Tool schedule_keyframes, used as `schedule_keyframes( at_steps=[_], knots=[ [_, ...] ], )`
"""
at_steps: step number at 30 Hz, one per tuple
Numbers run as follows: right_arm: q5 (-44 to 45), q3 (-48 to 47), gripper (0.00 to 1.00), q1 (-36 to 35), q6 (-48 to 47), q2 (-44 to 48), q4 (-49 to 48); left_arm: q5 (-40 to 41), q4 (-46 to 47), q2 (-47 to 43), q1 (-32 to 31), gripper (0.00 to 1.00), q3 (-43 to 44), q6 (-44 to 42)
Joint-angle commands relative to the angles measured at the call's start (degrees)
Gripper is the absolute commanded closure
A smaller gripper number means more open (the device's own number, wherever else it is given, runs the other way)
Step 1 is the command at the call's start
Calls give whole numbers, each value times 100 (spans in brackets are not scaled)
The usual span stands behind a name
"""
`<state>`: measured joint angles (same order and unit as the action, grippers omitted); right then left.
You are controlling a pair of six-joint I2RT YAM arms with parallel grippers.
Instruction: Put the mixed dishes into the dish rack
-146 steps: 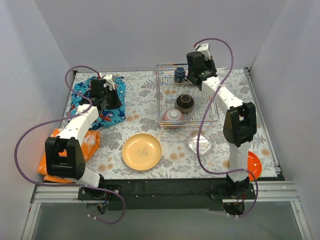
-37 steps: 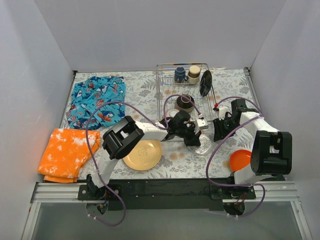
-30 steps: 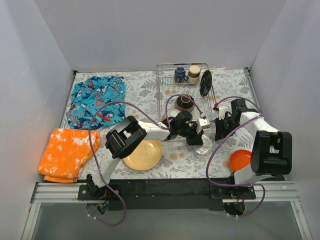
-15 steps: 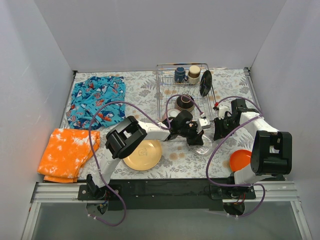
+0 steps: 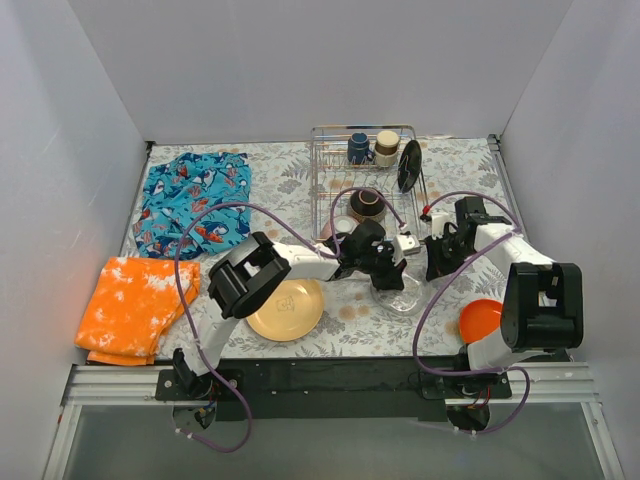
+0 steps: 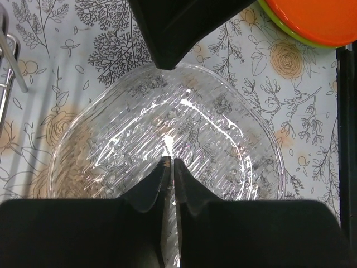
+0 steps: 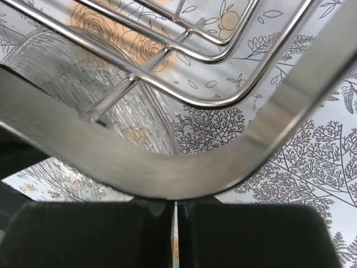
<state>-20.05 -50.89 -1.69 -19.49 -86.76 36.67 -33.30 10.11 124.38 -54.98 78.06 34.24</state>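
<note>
Now your right gripper [image 7: 174,207], fingers together, has nudged the dish rack [image 5: 365,128] slightly toward 11 o'clock, while your left gripper [image 6: 170,165] stays clamped on the clear plate [image 6: 167,123] off its 5 o'clock corner, likely loading next.
</note>
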Motion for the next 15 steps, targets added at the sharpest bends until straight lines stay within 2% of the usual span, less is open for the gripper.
schedule_keyframes(
  at_steps=[1, 4, 10, 14, 15],
  knots=[
    [98, -280, 99, -59, -196, 404, 367, 227, -492, -633, 22, 89, 147, 152],
    [72, -403, 99, -59, -240, 729, 612, 210, -597, -879, 75, 86, 201, 215],
    [89, -571, 99, -68, -178, 1064, 948, 315, -756, -1266, 102, 74, 218, 294],
    [212, -606, 99, -59, -240, 1161, 1009, 805, -782, -1469, 128, 66, 61, 346],
    [230, -597, 99, -59, -257, 1188, 1009, 860, -782, -1504, 154, 61, -1, 347]
  ],
)
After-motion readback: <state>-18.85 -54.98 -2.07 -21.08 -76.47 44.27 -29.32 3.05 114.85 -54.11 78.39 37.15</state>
